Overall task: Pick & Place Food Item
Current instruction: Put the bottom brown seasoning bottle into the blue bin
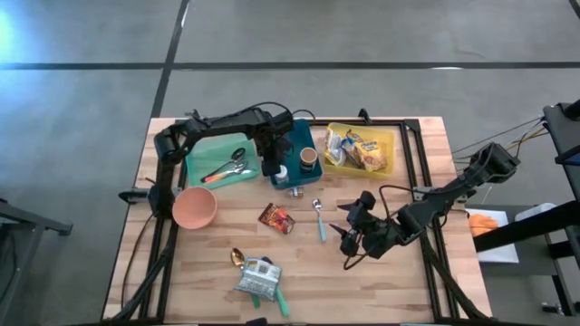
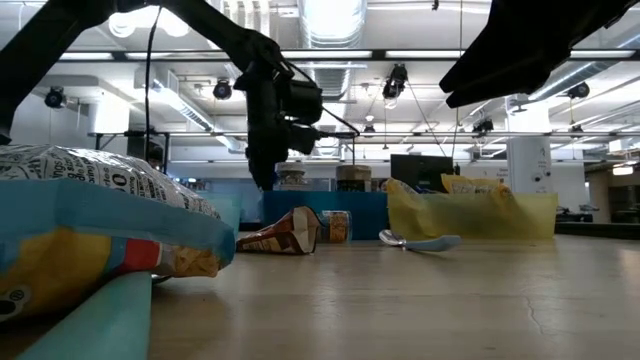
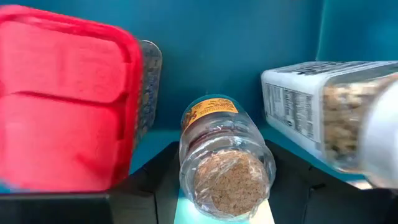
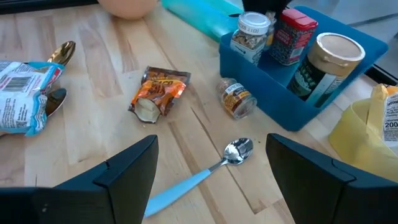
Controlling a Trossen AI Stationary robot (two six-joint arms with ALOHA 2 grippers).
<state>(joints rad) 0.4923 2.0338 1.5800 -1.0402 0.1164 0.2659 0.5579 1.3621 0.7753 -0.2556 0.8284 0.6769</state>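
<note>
Left wrist view, left gripper (image 1: 272, 166) clamped on spice jar (image 3: 227, 158) in blue bin (image 1: 292, 172), right gripper (image 1: 352, 237) spread open above table (image 1: 390, 285).

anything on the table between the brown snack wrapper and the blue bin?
Yes: a small spice jar lies on its side between the brown snack wrapper and the blue bin, just outside the bin's wall. Clearest in the right wrist view.

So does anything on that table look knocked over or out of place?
Yes: a small clear spice jar with an orange label lies on its side on the wooden table, just outside the blue plastic bin. The other jars stand upright inside the bin.
</note>
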